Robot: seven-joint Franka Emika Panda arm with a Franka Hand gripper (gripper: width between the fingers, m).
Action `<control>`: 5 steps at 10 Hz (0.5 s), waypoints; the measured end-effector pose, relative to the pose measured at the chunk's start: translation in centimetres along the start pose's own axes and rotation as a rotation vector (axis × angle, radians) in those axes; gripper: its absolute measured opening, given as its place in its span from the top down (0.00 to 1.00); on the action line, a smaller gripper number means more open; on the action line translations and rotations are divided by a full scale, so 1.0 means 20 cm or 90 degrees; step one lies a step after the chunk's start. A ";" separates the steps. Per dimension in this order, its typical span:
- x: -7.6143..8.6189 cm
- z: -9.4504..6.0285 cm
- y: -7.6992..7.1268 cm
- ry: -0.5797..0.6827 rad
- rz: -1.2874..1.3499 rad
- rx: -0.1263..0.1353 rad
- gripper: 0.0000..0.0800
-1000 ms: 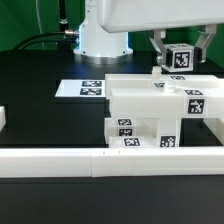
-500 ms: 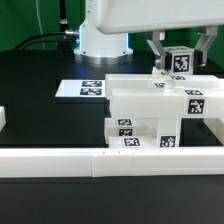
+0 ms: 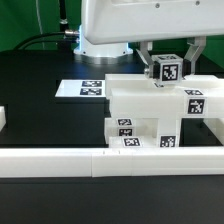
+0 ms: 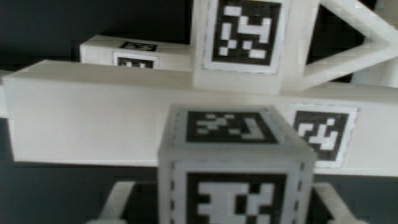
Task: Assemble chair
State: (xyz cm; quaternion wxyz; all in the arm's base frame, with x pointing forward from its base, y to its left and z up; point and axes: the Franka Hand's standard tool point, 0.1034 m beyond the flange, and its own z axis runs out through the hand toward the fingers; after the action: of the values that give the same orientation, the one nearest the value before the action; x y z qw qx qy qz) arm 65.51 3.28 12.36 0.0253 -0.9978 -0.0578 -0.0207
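My gripper (image 3: 168, 62) is shut on a white square-ended leg (image 3: 166, 71) with a black-and-white tag on its face. It hangs just above the back edge of the partly joined chair (image 3: 150, 108), a blocky white piece with several tags, on the exterior view's right of the black table. In the wrist view the leg (image 4: 231, 150) fills the foreground, with one of my fingers (image 4: 119, 197) pressed to each side of it. Behind it lie the chair's flat slab (image 4: 125, 90) and an X-braced frame (image 4: 338, 50).
The marker board (image 3: 85, 88) lies flat on the exterior view's left of the chair. A long low white rail (image 3: 100, 158) runs along the front of the table. The robot's white base (image 3: 100, 40) stands behind, with dark cables beside it.
The gripper has carried the leg toward the exterior view's left and slightly lower, closer over the chair's back edge. The chair has stayed put.
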 end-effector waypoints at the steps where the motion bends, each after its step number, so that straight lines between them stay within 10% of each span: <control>1: 0.00 0.00 -0.01 -0.001 0.007 0.001 0.64; 5: 0.00 0.02 -0.01 0.001 0.014 -0.001 0.64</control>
State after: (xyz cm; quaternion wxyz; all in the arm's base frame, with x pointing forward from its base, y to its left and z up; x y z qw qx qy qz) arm 65.40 3.54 12.06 0.0251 -0.9984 -0.0469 -0.0215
